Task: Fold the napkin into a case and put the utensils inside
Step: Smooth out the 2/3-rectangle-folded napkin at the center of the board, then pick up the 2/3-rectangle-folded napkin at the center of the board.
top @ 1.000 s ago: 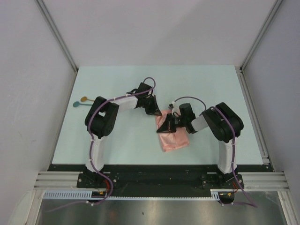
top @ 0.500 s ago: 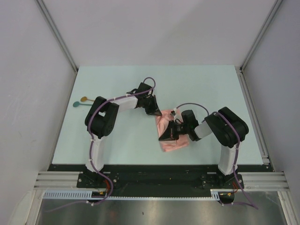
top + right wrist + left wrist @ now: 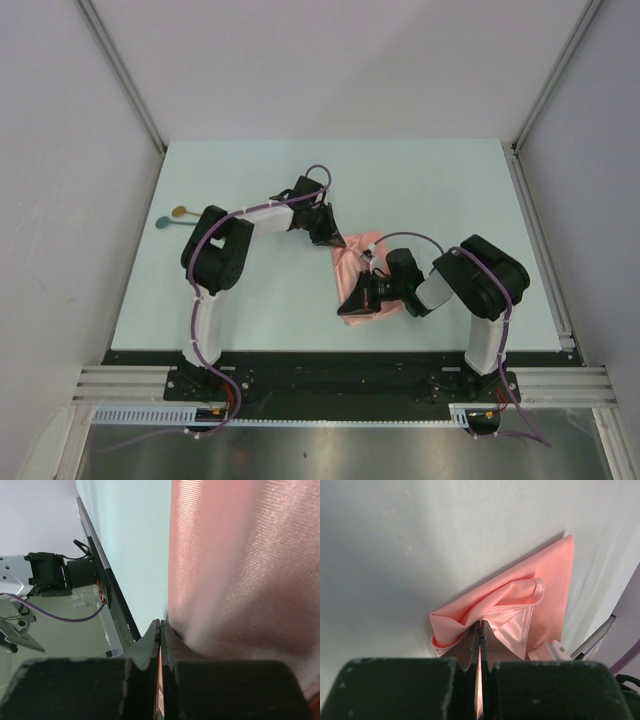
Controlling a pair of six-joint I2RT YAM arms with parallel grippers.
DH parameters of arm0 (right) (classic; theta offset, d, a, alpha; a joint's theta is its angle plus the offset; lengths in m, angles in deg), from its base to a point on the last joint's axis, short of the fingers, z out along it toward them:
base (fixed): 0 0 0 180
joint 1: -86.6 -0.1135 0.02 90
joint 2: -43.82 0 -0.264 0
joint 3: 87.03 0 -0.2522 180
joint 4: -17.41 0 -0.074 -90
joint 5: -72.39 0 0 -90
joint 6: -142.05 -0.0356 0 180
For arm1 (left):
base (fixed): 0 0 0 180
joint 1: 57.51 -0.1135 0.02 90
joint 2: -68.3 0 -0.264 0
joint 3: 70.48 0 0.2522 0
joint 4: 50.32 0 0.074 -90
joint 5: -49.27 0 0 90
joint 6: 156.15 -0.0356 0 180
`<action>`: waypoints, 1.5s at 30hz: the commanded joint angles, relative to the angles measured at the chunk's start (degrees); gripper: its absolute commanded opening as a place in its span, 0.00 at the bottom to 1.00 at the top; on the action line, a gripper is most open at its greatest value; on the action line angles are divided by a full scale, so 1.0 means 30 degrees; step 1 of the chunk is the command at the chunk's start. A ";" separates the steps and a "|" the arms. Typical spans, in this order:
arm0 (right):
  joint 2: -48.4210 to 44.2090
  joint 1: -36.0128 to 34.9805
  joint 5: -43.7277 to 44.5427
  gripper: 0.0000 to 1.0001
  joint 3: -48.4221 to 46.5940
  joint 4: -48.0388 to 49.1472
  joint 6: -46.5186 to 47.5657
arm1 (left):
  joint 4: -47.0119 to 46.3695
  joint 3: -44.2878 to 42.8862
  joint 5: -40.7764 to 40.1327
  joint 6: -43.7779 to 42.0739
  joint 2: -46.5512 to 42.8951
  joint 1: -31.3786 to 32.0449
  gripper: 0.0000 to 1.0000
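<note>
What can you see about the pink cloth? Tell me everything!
The napkin is soft-looking, salmon-pink cloth with a slight shine and a stitched hem. It is folded into layers, with one loose flap curling up on top. It lies on the pale green table, near the middle. The left pincer is shut on its far end, and the right pincer, also shut, is sliding over it toward its near end.

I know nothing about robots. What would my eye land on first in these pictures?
The salmon-pink napkin stands out at once, bunched in the middle of the pale green table. Two black arms touch it: the left gripper shut at its far edge, the right gripper sliding shut toward its near edge. Off at the table's left edge lie two small spoons, one golden-bowled and one teal, with nothing touching them.
</note>
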 commanded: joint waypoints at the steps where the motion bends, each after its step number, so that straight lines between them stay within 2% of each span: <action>1: -0.0296 -0.0678 0.0075 0.00 0.1079 0.0674 -0.0238 | 0.0632 0.0239 -0.1541 -0.0244 0.1048 -0.0158 0.00; 5: -0.0442 -0.0912 0.0074 0.00 0.1724 0.1115 -0.0386 | 0.0690 0.0210 -0.1599 -0.0273 0.1078 -0.0187 0.00; 10: -0.1524 -0.0884 0.0190 0.00 0.1347 -0.0725 0.1105 | 0.0749 0.0122 -0.1687 -0.0332 0.1020 -0.0159 0.00; 16: -0.3720 -0.0708 0.0691 0.00 -0.0645 -0.5910 0.3246 | 0.1246 -0.0229 -0.1746 -0.0595 0.0756 -0.0158 0.00; 19: -0.6089 0.0195 0.0514 0.00 -0.0880 -0.7961 0.3540 | 0.1598 -0.0493 -0.1688 -0.0829 0.0347 -0.0159 0.00; 20: -0.7837 0.0548 0.0688 0.00 -0.1026 -0.9910 0.4092 | 0.1627 -0.0551 -0.1629 -0.0859 0.0172 -0.0129 0.01; 21: -0.8608 0.0871 0.1154 0.01 -0.1376 -1.1351 0.4619 | 0.1628 -0.0581 -0.1571 -0.0830 -0.0178 -0.0129 0.04; 22: -0.9457 0.1657 0.2609 0.07 -0.2191 -1.3019 0.5379 | 0.1599 -0.0581 -0.1483 -0.0830 -0.0385 -0.0129 0.06; 23: -1.0104 0.2042 0.3435 0.13 -0.2693 -1.6284 0.6024 | 0.1598 -0.0610 -0.1395 -0.0830 -0.0532 -0.0100 0.10; 24: -1.1183 0.2568 0.4285 0.17 -0.3075 -1.7534 0.7162 | 0.1685 -0.0756 -0.1220 -0.0888 -0.0678 -0.0100 0.17; 25: -1.1629 0.3066 0.5511 0.27 -0.3252 -1.8417 0.7551 | 0.1831 -0.0815 -0.1161 -0.0947 -0.1028 -0.0042 0.20; 26: -1.1982 0.4348 0.5843 0.30 -0.3399 -1.9528 0.7815 | 0.1891 -0.0845 -0.1131 -0.0976 -0.1205 -0.0012 0.23; 29: -1.2338 0.6838 0.6898 0.40 -0.3342 -2.1143 0.8609 | 0.2154 -0.0903 -0.0897 -0.1093 -0.2142 0.0193 0.43; 32: -1.1753 0.8252 0.7134 0.47 -0.2702 -2.1182 0.8785 | 0.2943 -0.1253 -0.1509 -0.1444 -0.3168 0.0689 0.57; 33: -1.1635 0.8344 0.6990 0.53 -0.2466 -2.0861 0.8756 | 0.3294 -0.1371 -0.1889 -0.1590 -0.3431 0.0894 0.59; 35: -1.1225 0.8374 0.6638 0.58 -0.2055 -1.9926 0.8756 | 0.3909 -0.1547 -0.2943 -0.1709 -0.4016 0.1772 0.66; 36: -1.1108 0.8345 0.6231 0.61 -0.1502 -1.9485 0.8727 | 0.4029 -0.1606 -0.3208 -0.1709 -0.4078 0.2152 0.67; 39: -1.0727 0.8374 0.5644 0.63 -0.0709 -1.8311 0.8551 | 0.4821 -0.1958 -0.4234 -0.1505 -0.3991 0.3705 0.68; 43: -1.0521 0.8228 0.5231 0.63 0.0170 -1.7315 0.8171 | 0.4264 -0.2133 -0.4881 -0.0861 -0.3466 0.5491 0.62; 45: -1.0608 0.8111 0.5027 0.62 0.0494 -1.6904 0.8053 | 0.5078 -0.3360 -0.4823 -0.0655 -0.2329 0.5788 0.62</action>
